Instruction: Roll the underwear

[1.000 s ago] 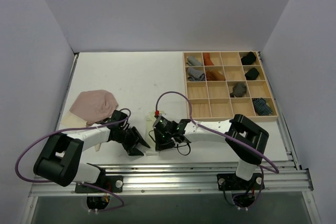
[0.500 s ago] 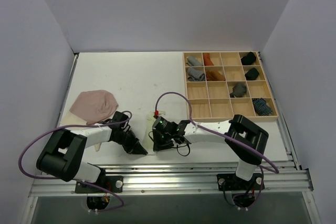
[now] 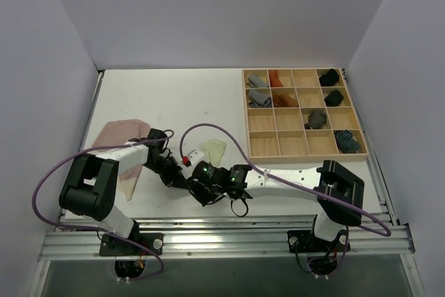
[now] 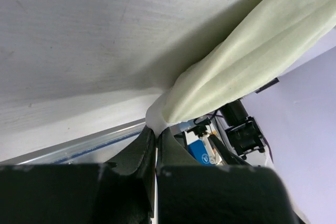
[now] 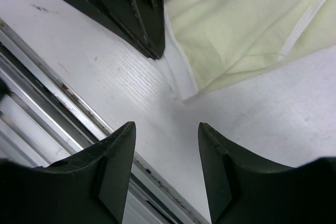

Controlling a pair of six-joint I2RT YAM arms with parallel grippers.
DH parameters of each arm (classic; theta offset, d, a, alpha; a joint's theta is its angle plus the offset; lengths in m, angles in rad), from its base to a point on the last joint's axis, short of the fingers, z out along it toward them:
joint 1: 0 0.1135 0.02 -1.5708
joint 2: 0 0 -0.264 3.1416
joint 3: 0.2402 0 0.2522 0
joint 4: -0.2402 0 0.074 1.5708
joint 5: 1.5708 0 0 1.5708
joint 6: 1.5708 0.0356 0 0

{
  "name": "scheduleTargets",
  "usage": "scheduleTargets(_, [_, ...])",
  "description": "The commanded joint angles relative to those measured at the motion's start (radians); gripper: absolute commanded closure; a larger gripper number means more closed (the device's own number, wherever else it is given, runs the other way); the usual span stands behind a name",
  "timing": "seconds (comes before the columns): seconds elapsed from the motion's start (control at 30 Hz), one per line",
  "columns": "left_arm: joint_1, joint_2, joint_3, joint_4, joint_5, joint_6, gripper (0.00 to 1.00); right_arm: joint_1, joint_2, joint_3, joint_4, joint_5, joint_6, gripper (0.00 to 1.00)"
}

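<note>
The pale yellow-green underwear (image 3: 214, 149) lies loose on the white table, just behind both grippers. My left gripper (image 4: 156, 127) is shut on its white edge, and the cloth (image 4: 252, 51) stretches away from the jaws. In the top view the left gripper (image 3: 179, 177) sits at the cloth's near-left side. My right gripper (image 5: 167, 127) stands open over bare table, nothing between its fingers, with the underwear's corner (image 5: 231, 30) a little ahead of it. The dusty pink underwear (image 3: 122, 133) lies flat at the left, partly under the left arm.
A wooden compartment tray (image 3: 304, 155) at the back right holds several rolled bundles in grey, rust, black and blue stripes. The metal rail (image 3: 229, 231) runs along the table's near edge, close to the right gripper (image 3: 197, 191). Purple cables loop over both arms.
The left gripper shut on the yellow-green underwear's edge. The right gripper opened and let the cloth go. Both grippers rose a little, and the cloth now lies farther back and more spread.
</note>
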Motion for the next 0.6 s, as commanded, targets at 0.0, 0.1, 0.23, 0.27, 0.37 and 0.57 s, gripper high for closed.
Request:
scheduleTargets(0.0, [0.032,0.033,0.054,-0.093,0.065,0.056,0.98,0.014,-0.017,0.047,-0.036,0.110,-0.145,0.53])
scheduleTargets(0.1, [0.050,0.060,0.068,-0.108,0.097,0.070,0.98,0.040,0.029,0.081,-0.055,0.166,-0.219,0.53])
scheduleTargets(0.23, [0.060,0.073,0.072,-0.122,0.109,0.066,0.98,0.050,0.084,0.127,-0.043,0.251,-0.277,0.54])
scheduleTargets(0.27, [0.064,0.074,0.075,-0.122,0.109,0.064,0.98,0.050,0.089,0.131,-0.036,0.249,-0.288,0.54])
scheduleTargets(0.37, [0.069,0.077,0.082,-0.125,0.109,0.064,0.98,0.066,0.124,0.165,-0.029,0.254,-0.326,0.54])
scheduleTargets(0.57, [0.078,0.096,0.089,-0.131,0.117,0.069,0.98,0.097,0.163,0.181,0.006,0.245,-0.382,0.55])
